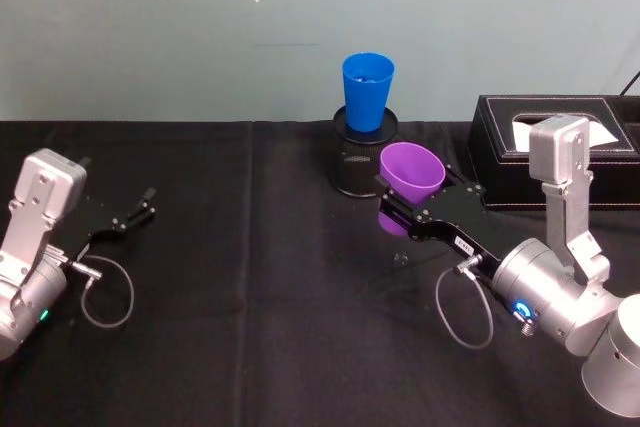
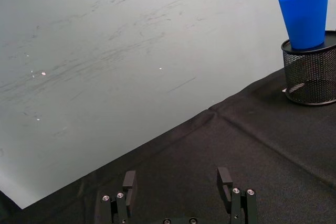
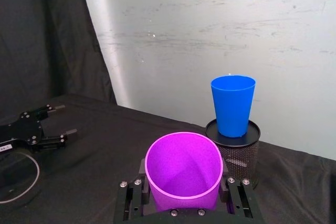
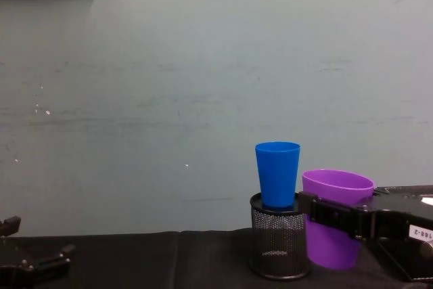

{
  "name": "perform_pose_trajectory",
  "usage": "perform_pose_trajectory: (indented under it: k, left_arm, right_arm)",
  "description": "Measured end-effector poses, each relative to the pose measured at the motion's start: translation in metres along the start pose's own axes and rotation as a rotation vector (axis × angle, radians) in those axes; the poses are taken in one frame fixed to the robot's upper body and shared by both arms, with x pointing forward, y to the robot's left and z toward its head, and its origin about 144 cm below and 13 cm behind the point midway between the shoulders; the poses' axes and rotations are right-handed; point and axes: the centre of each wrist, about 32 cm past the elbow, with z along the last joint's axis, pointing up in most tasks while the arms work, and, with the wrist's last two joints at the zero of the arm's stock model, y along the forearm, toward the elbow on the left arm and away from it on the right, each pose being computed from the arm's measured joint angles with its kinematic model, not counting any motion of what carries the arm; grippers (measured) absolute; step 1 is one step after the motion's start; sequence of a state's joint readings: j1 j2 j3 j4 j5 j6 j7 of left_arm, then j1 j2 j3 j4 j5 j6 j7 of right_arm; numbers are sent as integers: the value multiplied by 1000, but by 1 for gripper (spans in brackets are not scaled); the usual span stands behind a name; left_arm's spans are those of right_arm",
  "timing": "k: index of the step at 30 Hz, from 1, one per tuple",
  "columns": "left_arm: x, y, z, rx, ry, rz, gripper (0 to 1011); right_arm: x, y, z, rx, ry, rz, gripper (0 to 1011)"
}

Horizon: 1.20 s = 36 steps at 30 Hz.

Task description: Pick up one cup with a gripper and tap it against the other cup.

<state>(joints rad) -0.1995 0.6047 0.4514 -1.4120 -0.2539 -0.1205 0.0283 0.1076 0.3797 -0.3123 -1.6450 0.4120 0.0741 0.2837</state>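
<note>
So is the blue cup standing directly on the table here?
No, the blue cup stands upright on top of the black mesh pen holder, not on the table itself.

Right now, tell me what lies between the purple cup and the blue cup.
No object: in the chest view only a narrow bare gap parts the purple cup, held in the right gripper, from the blue cup, standing on the mesh holder.
</note>
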Motion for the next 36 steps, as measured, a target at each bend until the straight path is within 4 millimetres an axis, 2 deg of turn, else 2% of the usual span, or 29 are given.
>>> perform_pose_trajectory:
  k: [36]
  left_arm:
    - [0,0,0,0,0,0,1000]
  right_arm:
    - [0,0,-1,1,0,-1,720]
